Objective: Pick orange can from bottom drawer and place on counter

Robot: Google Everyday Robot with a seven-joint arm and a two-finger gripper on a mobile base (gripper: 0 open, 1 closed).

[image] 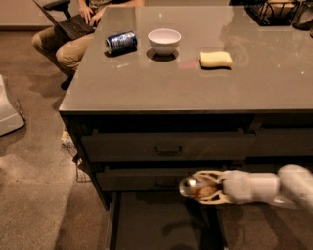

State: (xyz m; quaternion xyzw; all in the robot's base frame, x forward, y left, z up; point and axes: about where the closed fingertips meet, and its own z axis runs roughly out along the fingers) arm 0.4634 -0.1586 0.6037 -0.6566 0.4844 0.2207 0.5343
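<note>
My gripper (198, 187) comes in from the right on a white arm and is shut on the orange can (195, 187), which lies sideways between the fingers with its silver end to the left. It hangs above the open bottom drawer (161, 224), level with the front of the middle drawer (146, 178). The drawer tray below looks dark and shows only the gripper's shadow. The counter (195, 83) is the glossy grey-brown top above.
On the counter lie a blue can (121, 42) on its side, a white bowl (164, 40) and a yellow sponge (215, 59). A wire basket (274, 10) stands at the back right. A seated person with a laptop (73, 24) is at the far left corner.
</note>
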